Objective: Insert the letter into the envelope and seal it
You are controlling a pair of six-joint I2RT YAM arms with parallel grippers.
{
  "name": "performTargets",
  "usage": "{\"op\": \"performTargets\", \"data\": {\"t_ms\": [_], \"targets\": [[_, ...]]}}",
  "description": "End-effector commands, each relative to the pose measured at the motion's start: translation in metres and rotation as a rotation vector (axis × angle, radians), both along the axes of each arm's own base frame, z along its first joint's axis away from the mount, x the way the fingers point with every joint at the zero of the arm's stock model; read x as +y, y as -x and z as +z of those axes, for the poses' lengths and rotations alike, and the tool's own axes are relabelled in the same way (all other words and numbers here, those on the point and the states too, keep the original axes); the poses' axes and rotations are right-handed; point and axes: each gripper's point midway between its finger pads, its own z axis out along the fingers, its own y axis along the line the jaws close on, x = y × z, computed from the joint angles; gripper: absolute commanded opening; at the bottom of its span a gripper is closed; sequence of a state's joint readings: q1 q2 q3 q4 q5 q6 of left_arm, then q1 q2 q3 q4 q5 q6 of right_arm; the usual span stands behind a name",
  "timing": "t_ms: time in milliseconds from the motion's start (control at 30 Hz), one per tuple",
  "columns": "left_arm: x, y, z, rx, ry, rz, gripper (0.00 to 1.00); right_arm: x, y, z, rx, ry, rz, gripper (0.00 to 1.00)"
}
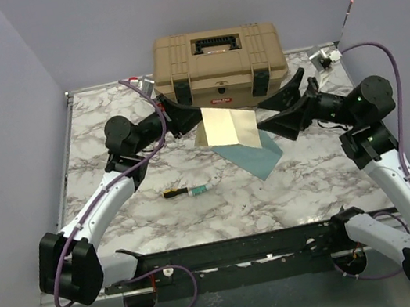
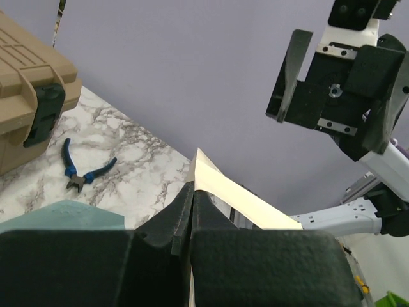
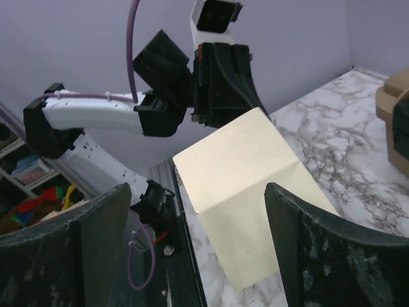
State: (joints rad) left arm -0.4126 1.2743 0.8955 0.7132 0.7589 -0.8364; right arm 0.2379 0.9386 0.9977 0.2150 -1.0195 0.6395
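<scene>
The letter (image 1: pixel 226 127) is a cream card with a centre fold, held up off the table. My left gripper (image 1: pixel 189 116) is shut on its left edge; in the left wrist view the fingers (image 2: pixel 190 198) pinch the letter (image 2: pixel 243 198). My right gripper (image 1: pixel 277 111) is open, just right of the letter, not touching it. In the right wrist view the letter (image 3: pixel 252 192) sits ahead, between the spread fingers (image 3: pixel 300 230). The teal envelope (image 1: pixel 257 154) lies flat on the table under and in front of the letter; a corner shows in the left wrist view (image 2: pixel 64 214).
A tan toolbox (image 1: pixel 218 62) stands at the back centre, right behind the letter. A small screwdriver-like tool (image 1: pixel 188 191) lies on the marble in front. Blue-handled pliers (image 2: pixel 86 173) lie on the table in the left wrist view. A black rail (image 1: pixel 230 248) runs along the near edge.
</scene>
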Motion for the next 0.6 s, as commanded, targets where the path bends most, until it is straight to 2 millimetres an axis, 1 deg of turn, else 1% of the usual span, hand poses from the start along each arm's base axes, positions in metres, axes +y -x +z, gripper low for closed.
{"op": "performTargets", "data": {"t_ms": [0,33,100,167,200,233,300,367,433,500,567], "targets": [[0.006,0.02,0.021,-0.173,-0.018,-0.022,0.0,-0.013,-0.043,0.006,0.087,-0.066,-0.249,0.91],[0.006,0.023,0.024,-0.187,-0.017,-0.027,0.0,-0.014,-0.05,0.001,0.103,-0.059,-0.276,0.93],[0.006,0.03,0.029,-0.211,-0.02,-0.056,0.0,-0.013,-0.056,-0.011,0.118,-0.038,-0.277,0.94],[0.006,0.04,0.031,-0.229,-0.029,-0.099,0.0,-0.007,-0.054,-0.021,0.093,-0.003,-0.216,0.94],[0.006,0.045,0.031,-0.237,-0.034,-0.12,0.0,-0.002,-0.047,-0.025,0.063,0.022,-0.152,0.94],[0.006,0.049,0.03,-0.241,-0.039,-0.142,0.0,0.004,-0.036,-0.029,0.023,0.054,-0.06,0.94],[0.005,0.061,0.026,-0.25,-0.059,-0.209,0.0,0.009,-0.005,-0.038,-0.077,0.117,0.148,0.91],[0.005,0.07,0.02,-0.243,-0.077,-0.269,0.0,0.008,0.001,-0.043,-0.11,0.158,0.195,0.91],[0.004,0.075,0.015,-0.234,-0.091,-0.308,0.0,0.008,0.005,-0.047,-0.105,0.189,0.231,0.89],[0.004,0.075,0.012,-0.227,-0.095,-0.317,0.0,0.008,0.012,-0.049,-0.081,0.195,0.286,0.85],[0.003,0.075,0.011,-0.228,-0.097,-0.318,0.0,0.01,0.014,-0.053,-0.064,0.195,0.304,0.8]]}}
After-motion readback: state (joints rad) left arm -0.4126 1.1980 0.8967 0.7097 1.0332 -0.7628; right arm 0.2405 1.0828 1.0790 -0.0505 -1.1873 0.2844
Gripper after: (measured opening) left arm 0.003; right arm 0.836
